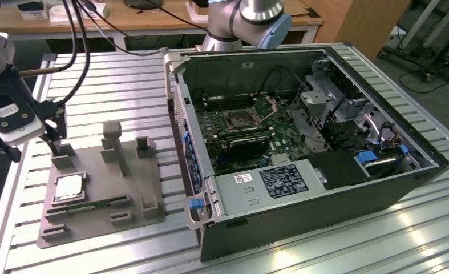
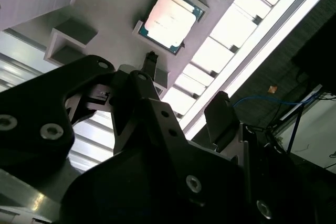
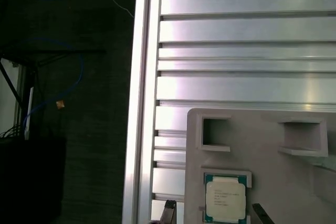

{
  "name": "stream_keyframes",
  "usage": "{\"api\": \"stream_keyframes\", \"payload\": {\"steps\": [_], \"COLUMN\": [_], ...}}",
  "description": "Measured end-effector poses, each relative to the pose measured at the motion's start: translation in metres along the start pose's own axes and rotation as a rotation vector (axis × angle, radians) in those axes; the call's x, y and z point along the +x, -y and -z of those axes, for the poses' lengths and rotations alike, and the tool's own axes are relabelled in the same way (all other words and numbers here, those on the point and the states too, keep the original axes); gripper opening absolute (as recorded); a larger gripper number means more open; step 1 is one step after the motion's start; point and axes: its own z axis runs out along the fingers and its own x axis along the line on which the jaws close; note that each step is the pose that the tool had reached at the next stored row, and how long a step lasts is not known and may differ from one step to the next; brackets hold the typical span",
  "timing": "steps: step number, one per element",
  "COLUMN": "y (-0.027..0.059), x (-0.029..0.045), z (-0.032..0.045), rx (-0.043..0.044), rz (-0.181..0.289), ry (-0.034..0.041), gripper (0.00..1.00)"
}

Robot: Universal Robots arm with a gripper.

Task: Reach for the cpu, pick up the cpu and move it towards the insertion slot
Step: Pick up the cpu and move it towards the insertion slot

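Black gripper (image 1: 55, 142): at the exterior view's left, hanging over the far end of the tray (image 1: 133, 191). Its fingers are spread apart with nothing between them. In the second wrist view the fingertips (image 2: 152, 66) stand clear of the cpu (image 2: 170, 20).

Tray: grey plastic, on the slatted aluminium table (image 1: 117, 80), just beside the computer case (image 1: 376, 197).

Item, cpu: seated flat in its tray recess, untouched, near the gripper.

Computer case: side open, at the exterior view's right, green motherboard (image 1: 289, 149) exposed.

Insertion slot (image 1: 238, 119): on the motherboard, hinged plate apparently raised, dark centre vacant, well apart from the cpu.

Status, as judged: reach close to complete; grasp, lift and transfer outstanding.
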Motion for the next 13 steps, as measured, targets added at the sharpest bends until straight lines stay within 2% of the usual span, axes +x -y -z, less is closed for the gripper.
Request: {"api": "stream_keyframes", "payload": {"steps": [3,9,13], "y": [0.003,0.0043,0.0051], "x": [-0.0013,-0.0108,-0.0133], "z": [-0.0055,-0.0165,-0.0236], "rx": [0.0,0.0005,0.0006], "rz": [0.0,0.0,0.0], "ry": [0.0001,0.0001,0.0001], "gripper": [0.64,0.64,0.64]}}
